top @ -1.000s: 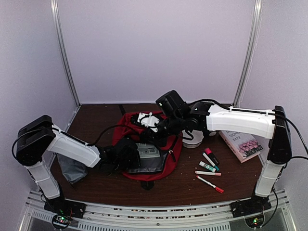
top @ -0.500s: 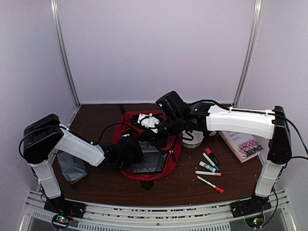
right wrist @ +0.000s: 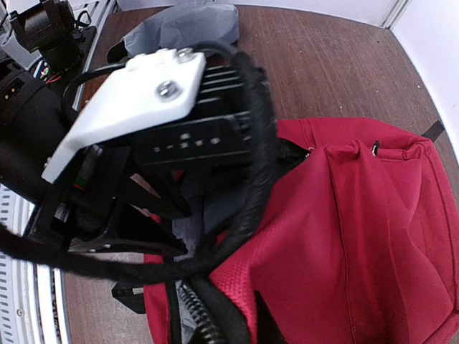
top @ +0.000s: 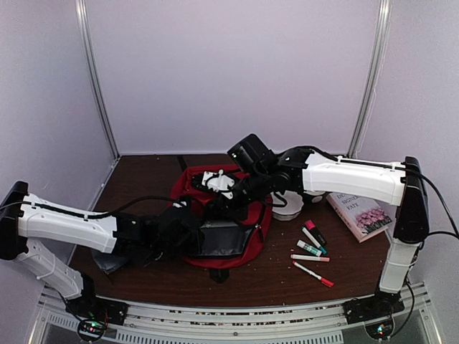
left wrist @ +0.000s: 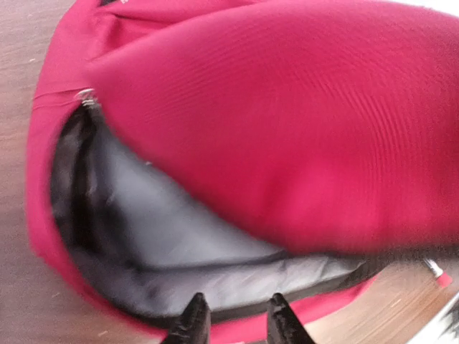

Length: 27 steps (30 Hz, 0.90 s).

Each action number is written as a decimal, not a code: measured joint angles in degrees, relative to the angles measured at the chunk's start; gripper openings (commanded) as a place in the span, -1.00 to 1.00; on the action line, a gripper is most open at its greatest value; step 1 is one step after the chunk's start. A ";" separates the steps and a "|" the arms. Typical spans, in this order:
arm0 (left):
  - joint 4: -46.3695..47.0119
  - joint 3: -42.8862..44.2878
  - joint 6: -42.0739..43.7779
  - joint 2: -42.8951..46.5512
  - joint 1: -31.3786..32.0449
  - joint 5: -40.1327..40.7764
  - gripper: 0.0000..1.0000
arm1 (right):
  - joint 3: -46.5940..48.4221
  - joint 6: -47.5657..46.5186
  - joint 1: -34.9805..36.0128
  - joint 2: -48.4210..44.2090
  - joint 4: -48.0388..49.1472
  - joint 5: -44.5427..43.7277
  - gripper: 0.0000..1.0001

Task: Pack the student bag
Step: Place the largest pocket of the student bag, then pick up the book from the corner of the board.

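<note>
The red student bag point(top: 252, 228) lies in the middle of the table, its mouth open toward the front and showing grey lining point(top: 221, 240). My left gripper point(top: 189, 228) hovers at the left edge of that mouth. In the left wrist view it point(left wrist: 238, 326) is open, nothing between its fingertips, and the bag point(left wrist: 287, 107) fills the frame, blurred. My right gripper point(top: 228, 203) reaches in from the right and is starting to let go of the bag's upper flap. The right wrist view shows the red fabric point(right wrist: 358, 236) and black zipper edge point(right wrist: 197, 315); its fingers are mostly hidden.
A grey soft pouch point(top: 107, 252) lies left of the bag under my left arm. Right of the bag are a white round dish point(top: 287, 208), several markers point(top: 312, 247), a red pen point(top: 313, 274) and a book point(top: 362, 213). My left wrist point(right wrist: 143, 107) crowds the right wrist view.
My left arm has risen and its jaws have opened. The grey boxy item seen in the bag's mouth a second ago no longer shows. The right arm holds still.
</note>
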<state>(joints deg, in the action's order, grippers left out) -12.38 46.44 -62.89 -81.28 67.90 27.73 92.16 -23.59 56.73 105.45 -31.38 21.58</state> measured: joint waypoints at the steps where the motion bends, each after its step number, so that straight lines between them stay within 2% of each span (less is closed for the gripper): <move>1: -1.49 -0.83 -0.33 0.72 0.66 0.50 -0.31 | 0.87 0.00 0.02 0.66 -0.66 0.42 -0.74; 4: -5.07 -2.58 -1.11 2.89 2.75 2.01 -0.25 | 1.81 -0.02 0.15 1.79 -2.45 1.29 -0.56; 6: -7.37 -2.84 -1.40 4.50 4.04 3.61 -0.22 | 1.81 0.11 0.22 1.97 -4.11 1.64 -0.27; 7: -8.22 -2.84 -1.53 5.27 4.55 4.39 -0.22 | 1.86 -0.33 0.24 1.97 -5.25 1.84 0.02; 8: -9.16 -2.84 -1.60 6.36 4.96 5.27 -0.21 | 2.05 -0.96 0.26 1.97 -6.91 2.14 0.18; 10: -10.49 -2.84 -1.62 8.15 5.27 6.69 -0.18 | 2.10 -1.49 0.26 1.79 -9.84 3.08 0.30; 17: -13.88 -2.91 -1.38 14.36 6.16 10.97 -0.05 | -8.48 -5.35 -3.17 -8.66 -20.06 8.22 0.35; 21: -14.14 -2.95 0.96 16.94 6.25 13.25 0.04 | -13.33 -5.86 -11.06 -16.59 -23.65 8.41 0.33; 27: -13.05 -1.81 8.24 15.67 6.25 14.88 0.06 | -19.26 -6.29 -28.50 -22.51 -26.29 2.84 0.25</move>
<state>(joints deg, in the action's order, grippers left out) -25.43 44.62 -54.65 -65.60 74.15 42.61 72.90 -29.89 28.23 82.94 -57.67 24.43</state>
